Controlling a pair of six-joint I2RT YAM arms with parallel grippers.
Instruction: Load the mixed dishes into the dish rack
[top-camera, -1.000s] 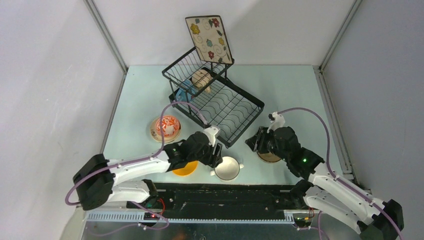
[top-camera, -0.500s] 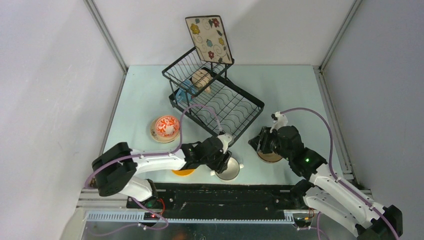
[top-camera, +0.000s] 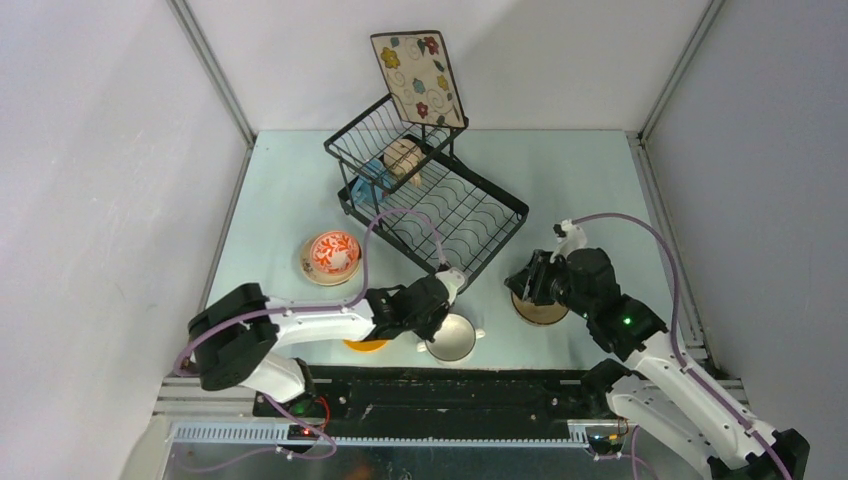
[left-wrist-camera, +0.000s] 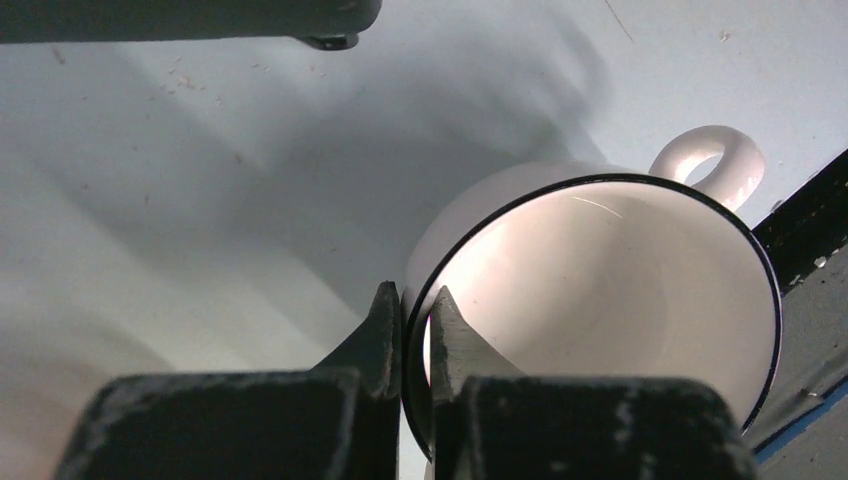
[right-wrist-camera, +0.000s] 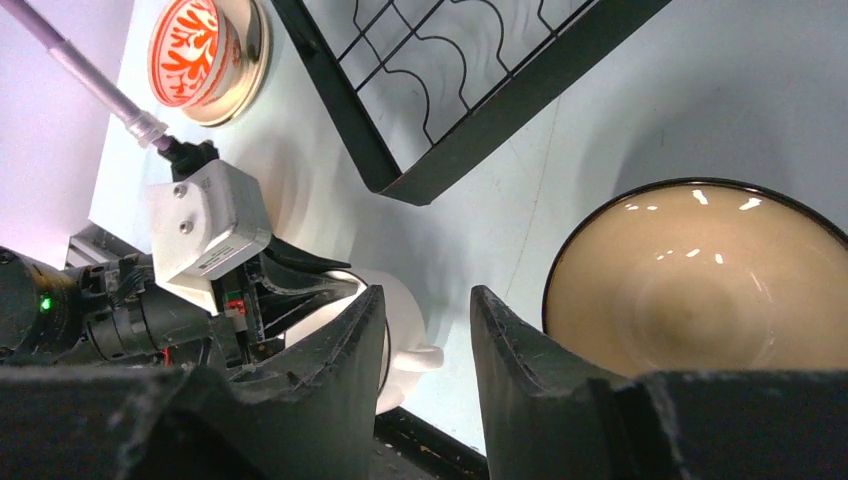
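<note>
My left gripper (left-wrist-camera: 413, 300) is shut on the near rim of the white two-handled bowl (left-wrist-camera: 600, 290), one finger inside and one outside; the top view shows that bowl (top-camera: 455, 338) near the front edge. My right gripper (right-wrist-camera: 428, 295) stands open over bare table, just left of the tan bowl (right-wrist-camera: 700, 290) and holding nothing. The black dish rack (top-camera: 450, 215) lies at the back centre. Its raised basket holds the blue mug (top-camera: 368, 180), the beige mug (top-camera: 403, 160) and the upright square floral plate (top-camera: 418, 78).
A red-patterned bowl (top-camera: 334, 252) sits on a cream round plate (top-camera: 309, 270) left of the rack. The orange-yellow bowl (top-camera: 365, 345) peeks out under my left arm. A rack corner (right-wrist-camera: 400, 185) lies close ahead of my right gripper. A black rail (top-camera: 450, 385) borders the front.
My left gripper has reached right to the white bowl and closed on its rim. My right arm has shifted slightly right, with its jaws unchanged.
</note>
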